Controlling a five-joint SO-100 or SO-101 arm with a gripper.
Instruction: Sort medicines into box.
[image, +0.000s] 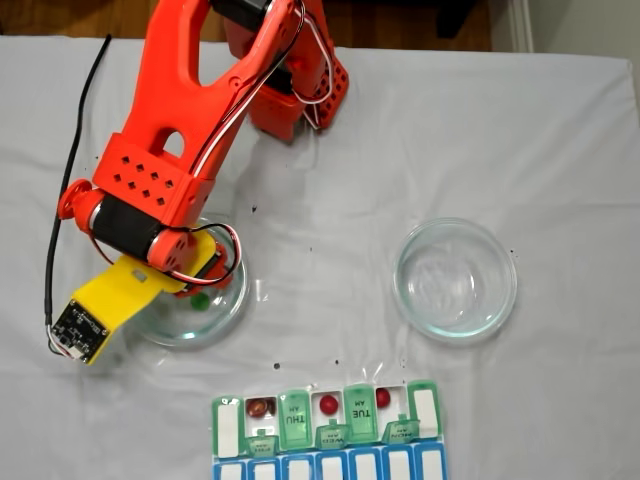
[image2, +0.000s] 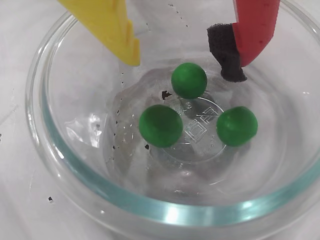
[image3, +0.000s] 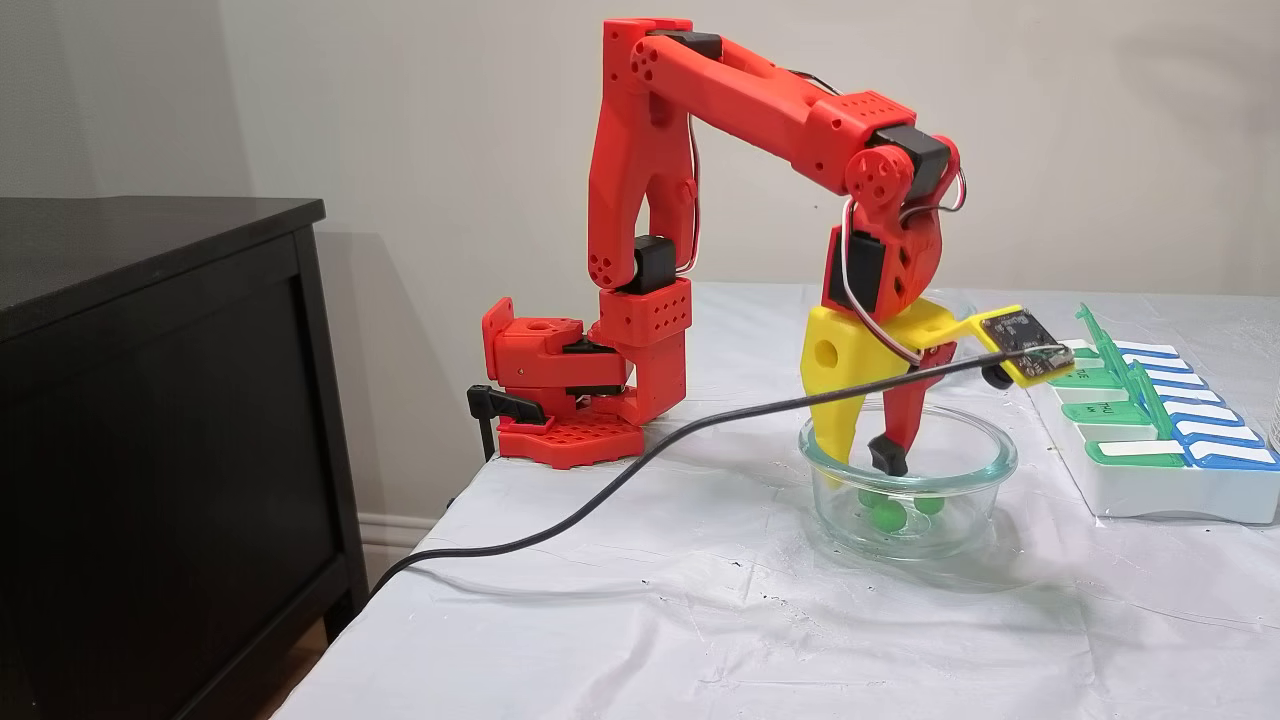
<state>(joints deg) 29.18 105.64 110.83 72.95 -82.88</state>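
Wrist view: my end effector (image2: 187, 55) hangs open and empty; I should straddle the nearest green ball (image2: 189, 80) inside the glass dish (image2: 75, 165) before closing.

1. Looks like a home room, not a lab.
2. Dark wooden cabinet (image3: 160, 420) stands beside the table, against a plain beige wall (image3: 400, 130) with a white baseboard (image3: 400, 528).
3. Wood floor (image: 400, 22) shows past the table's far edge.
4. Table (image3: 620, 620) is covered with a wrinkled white cloth, hobby-style setup with a printed orange arm (image3: 730, 110).
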